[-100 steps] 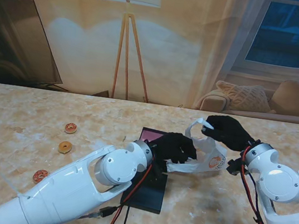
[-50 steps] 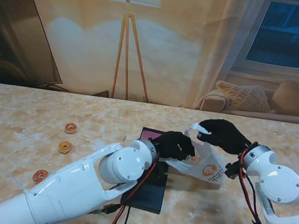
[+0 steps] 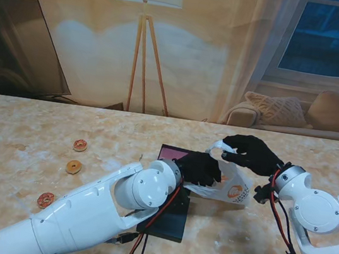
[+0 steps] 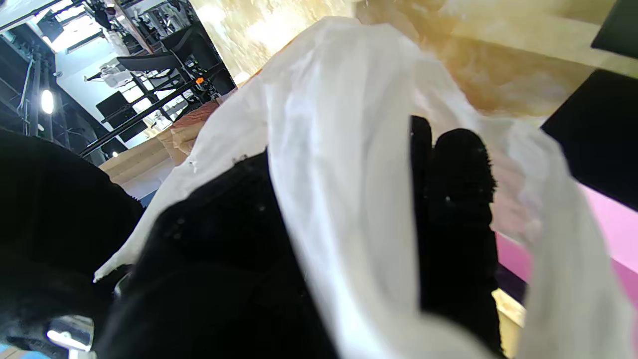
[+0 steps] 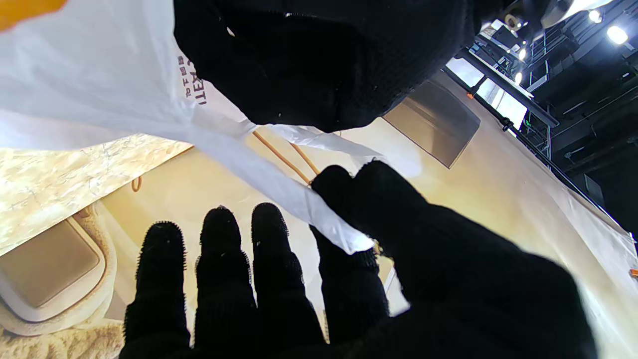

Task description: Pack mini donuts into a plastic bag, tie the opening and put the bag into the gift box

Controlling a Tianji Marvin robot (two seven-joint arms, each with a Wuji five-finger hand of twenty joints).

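A white plastic bag (image 3: 232,189) with an orange logo hangs between my two black-gloved hands, over the table's middle right. My left hand (image 3: 200,168) is partly open on the bag's near side, its fingers (image 4: 456,199) wrapped in the film (image 4: 344,164). My right hand (image 3: 252,153) pinches a twisted handle strip (image 5: 279,192) between thumb and forefinger, lifting the bag's top (image 3: 219,146). The dark gift box (image 3: 168,213) with its pink inside (image 4: 605,234) lies under my left wrist. Three mini donuts (image 3: 80,145) (image 3: 73,167) (image 3: 45,199) lie on the table at the left.
The marble-patterned table (image 3: 20,143) stretches to both sides. Red and black cables (image 3: 139,244) trail from my left arm over the box's near edge. A floor lamp, sofa and window stand behind the table.
Both hands have barely moved with the bag. The bag's body hangs much as before, its orange logo still facing me.
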